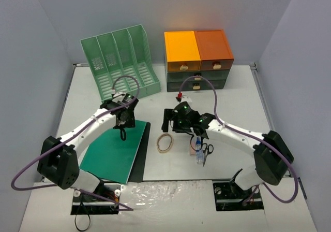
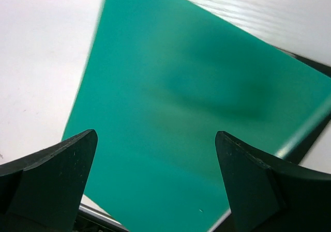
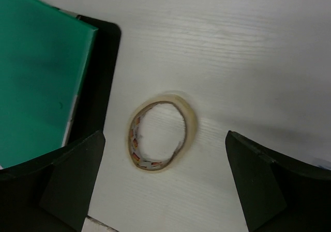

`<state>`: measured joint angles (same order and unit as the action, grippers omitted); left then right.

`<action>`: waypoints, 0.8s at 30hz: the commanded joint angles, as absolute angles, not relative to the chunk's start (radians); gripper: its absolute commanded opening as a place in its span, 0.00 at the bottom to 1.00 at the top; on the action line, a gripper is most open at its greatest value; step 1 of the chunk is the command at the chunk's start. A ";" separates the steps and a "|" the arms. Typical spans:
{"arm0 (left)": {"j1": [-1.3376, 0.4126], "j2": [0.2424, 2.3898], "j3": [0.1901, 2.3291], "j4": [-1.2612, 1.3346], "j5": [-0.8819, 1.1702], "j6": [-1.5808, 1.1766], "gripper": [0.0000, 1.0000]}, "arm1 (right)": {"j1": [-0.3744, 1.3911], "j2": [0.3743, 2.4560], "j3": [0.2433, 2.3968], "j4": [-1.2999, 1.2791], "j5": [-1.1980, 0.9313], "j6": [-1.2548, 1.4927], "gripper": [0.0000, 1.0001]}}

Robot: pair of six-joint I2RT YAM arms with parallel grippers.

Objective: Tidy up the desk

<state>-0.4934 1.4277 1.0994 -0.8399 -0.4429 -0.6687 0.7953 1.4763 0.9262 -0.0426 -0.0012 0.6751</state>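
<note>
The white desk [image 1: 232, 102] holds a green folder [image 1: 111, 151] lying on a black one [image 1: 142, 162] at the left. My left gripper [image 1: 123, 129] hovers over the green folder's far end, open and empty; the left wrist view shows the green sheet [image 2: 196, 97] between the spread fingers [image 2: 67, 170]. A roll of clear tape [image 1: 165, 143] lies flat just right of the folders. Above it my right gripper [image 1: 172, 120] stands open, holding nothing. In the right wrist view the tape roll [image 3: 163, 133] sits between the wide fingers [image 3: 258, 180], apart from both.
A green slotted file rack [image 1: 121, 61] stands at the back left, an orange-and-dark-green drawer cabinet [image 1: 197, 58] at the back centre. Black-handled scissors [image 1: 206, 151] and a small blue-and-white item [image 1: 198, 158] lie under the right forearm. Grey walls close both sides.
</note>
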 commanded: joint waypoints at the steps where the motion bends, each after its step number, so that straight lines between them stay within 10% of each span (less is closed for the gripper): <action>1: -0.344 1.272 1.036 -0.892 -0.420 -0.714 0.97 | 0.852 1.541 1.014 0.125 -0.060 0.708 1.00; 24: 0.020 1.208 0.837 -0.771 -0.126 -0.733 0.97 | 0.992 1.832 1.118 0.415 -0.277 0.748 1.00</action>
<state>-0.0498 1.1834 0.8304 -0.8321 -0.1656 -0.7538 0.9783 1.8253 1.0617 0.3216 -0.2417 0.7418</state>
